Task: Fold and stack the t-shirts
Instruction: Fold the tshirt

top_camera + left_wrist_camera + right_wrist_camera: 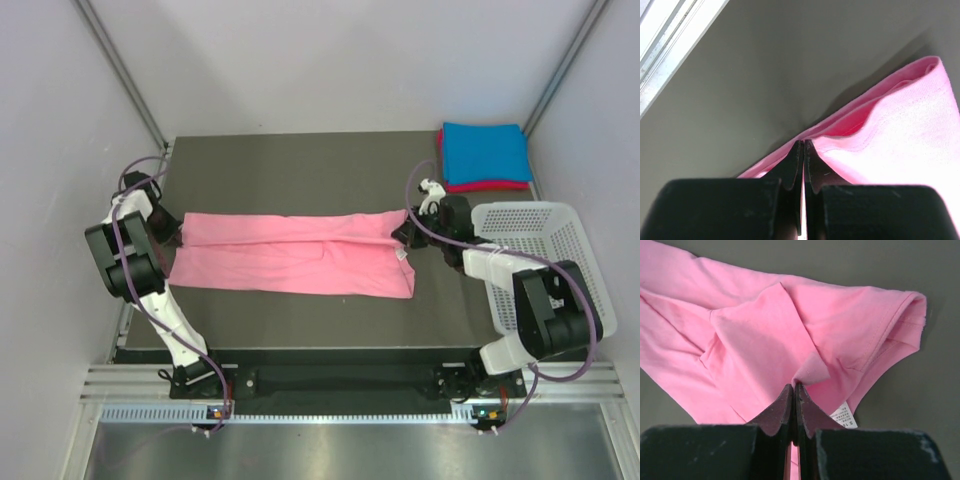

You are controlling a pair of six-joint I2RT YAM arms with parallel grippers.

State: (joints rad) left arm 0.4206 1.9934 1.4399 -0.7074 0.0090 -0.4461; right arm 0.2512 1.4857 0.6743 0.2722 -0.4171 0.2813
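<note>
step: folding pink t-shirt (pixel 300 252), a long band across the table (pixel 300 170) | left gripper (pixel 803 146), right gripper (pixel 794 387): each clamped on one end | tip: lift both ends evenly, keep cloth taut, align edges

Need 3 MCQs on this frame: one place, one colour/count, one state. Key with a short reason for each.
1. Where is the folded stack?
A) far right corner of the table
B) near left corner
C) table centre

2. What makes up the stack?
A) one white shirt
B) blue t-shirt over magenta-red t-shirt
C) three green shirts

3. How do the left gripper and right gripper meet the pink t-shirt?
A) both open above it
B) both shut on its ends
C) neither touches it

Key:
1 A: the top view shows it at the far right.
2 B: a red edge shows under the blue.
3 B: both wrist views show closed fingers pinching pink cloth.
</note>
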